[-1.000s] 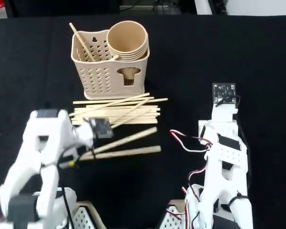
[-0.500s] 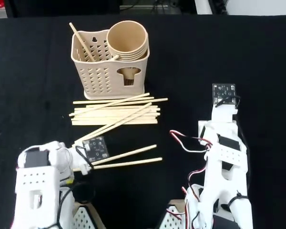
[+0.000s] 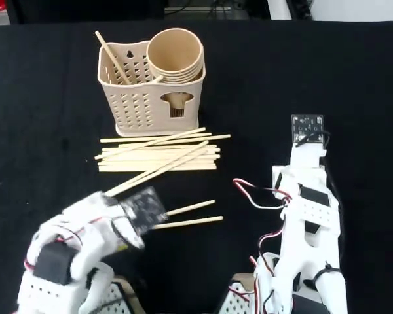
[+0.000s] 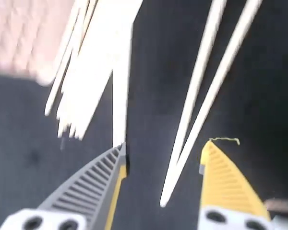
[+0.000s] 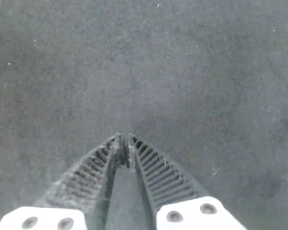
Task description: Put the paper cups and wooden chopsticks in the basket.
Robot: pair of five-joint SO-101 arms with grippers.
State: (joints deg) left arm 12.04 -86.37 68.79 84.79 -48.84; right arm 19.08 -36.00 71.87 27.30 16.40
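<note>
Near left, the left gripper (image 4: pixel 165 144) was spread apart, with the ends of two loose chopsticks (image 3: pixel 190 222) sitting between its fingers on the table (image 3: pixel 46 98). Further back, a pile of chopsticks (image 3: pixel 157 157) lay just in front of the basket (image 3: pixel 141 108). The basket had a chopstick (image 3: pixel 111 55) leaning in its left side and stacked paper cups (image 3: pixel 175 55) in its right side. Over on the near right, the right gripper (image 5: pixel 124 143) was pinched together over bare table, holding nothing.

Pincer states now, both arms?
Left pincer: open, straddling two chopsticks, not gripping them.
Right pincer: closed, empty.
</note>
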